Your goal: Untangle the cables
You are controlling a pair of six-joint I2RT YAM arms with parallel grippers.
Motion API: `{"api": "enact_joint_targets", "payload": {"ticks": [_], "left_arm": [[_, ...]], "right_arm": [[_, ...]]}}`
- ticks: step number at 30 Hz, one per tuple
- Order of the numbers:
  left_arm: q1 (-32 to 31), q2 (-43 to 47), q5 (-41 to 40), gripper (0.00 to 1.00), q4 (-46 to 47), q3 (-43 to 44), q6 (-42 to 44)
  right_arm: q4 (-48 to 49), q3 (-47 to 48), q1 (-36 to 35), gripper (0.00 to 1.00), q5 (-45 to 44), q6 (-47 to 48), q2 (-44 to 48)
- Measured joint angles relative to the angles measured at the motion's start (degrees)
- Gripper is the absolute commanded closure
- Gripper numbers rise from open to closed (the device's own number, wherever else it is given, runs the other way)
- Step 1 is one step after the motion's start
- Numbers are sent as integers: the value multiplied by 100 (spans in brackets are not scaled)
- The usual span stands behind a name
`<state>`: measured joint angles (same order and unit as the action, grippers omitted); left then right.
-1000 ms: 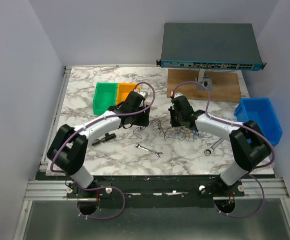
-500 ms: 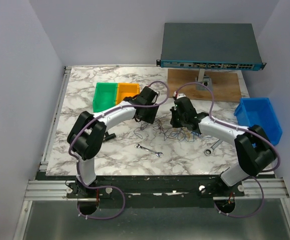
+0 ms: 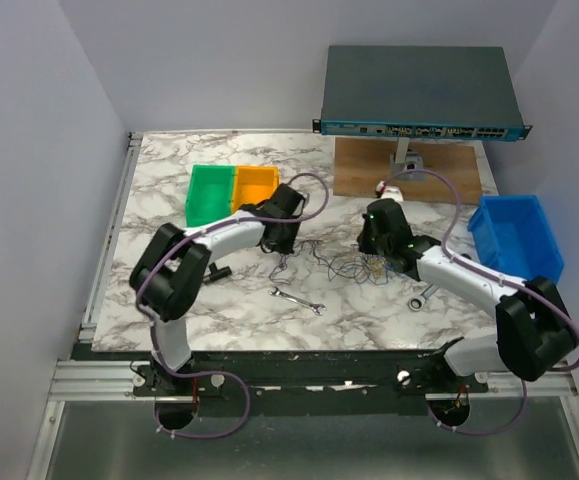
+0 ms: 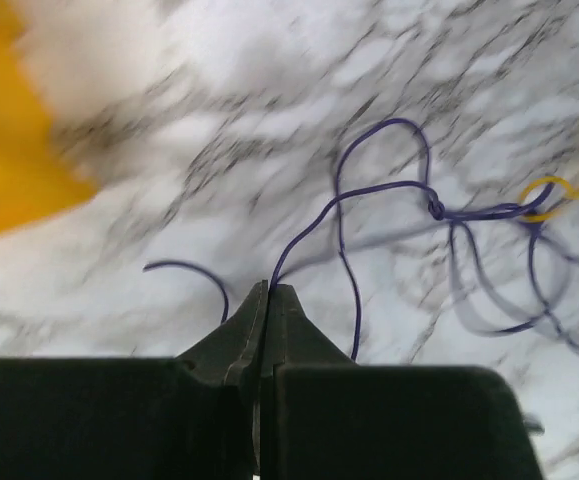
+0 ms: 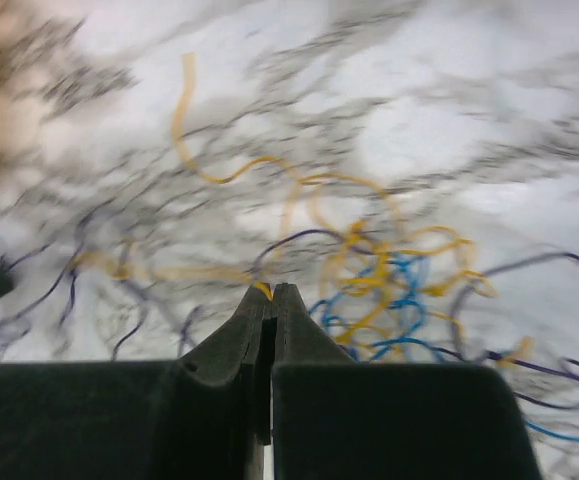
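Both grippers are clamped: left gripper point(image 4: 269, 292) pinches a purple cable point(image 4: 435, 209) near the orange bin point(image 3: 254, 183), the cables point(image 3: 334, 265) lie tangled mid-table point(image 3: 369, 312) between the arms, and right gripper point(image 5: 272, 292) nips a yellow cable point(image 5: 177, 115) beside the yellow-blue knot.

Even, bright overhead light with soft shadows; both wrist views are smeared, probably by motion.

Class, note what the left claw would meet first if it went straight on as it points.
Most likely the loop of the dark purple cable rising from the shut tips of the left claw, then the marble tabletop; depth is unclear.
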<state>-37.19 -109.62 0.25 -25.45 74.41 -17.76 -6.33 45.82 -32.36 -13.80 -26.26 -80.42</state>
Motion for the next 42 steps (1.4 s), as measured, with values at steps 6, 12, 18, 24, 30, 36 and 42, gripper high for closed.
{"api": "enact_joint_targets", "payload": {"ticks": [6,12,18,24,30,36,42], "left_arm": [[778,1985,76,100,831,-1635,-577],[1777,3458,219,100,1961,-2896,-1429],[2063,4068,234,100,2159,-3462,-1858],[2061,4535,538,100,2500,-3554,-1893],[2022,4551,879,100,2728,-3552,-1891],[2017,4686,968,100,2756,-3554,-1891],[2017,4800,979,100,2752,-3554,-1888]], "right_arm": [[-26,-691,1412,99,-466,-887,874],[-232,-1062,2441,99,-761,-1714,1480],[-302,-1141,2546,59,-772,-1969,1609],[-94,-1117,2553,22,472,-1158,1646],[-72,-636,1751,23,1357,-341,1646],[-66,68,273,25,1340,39,929],[72,72,-575,25,1172,-17,310]]}}
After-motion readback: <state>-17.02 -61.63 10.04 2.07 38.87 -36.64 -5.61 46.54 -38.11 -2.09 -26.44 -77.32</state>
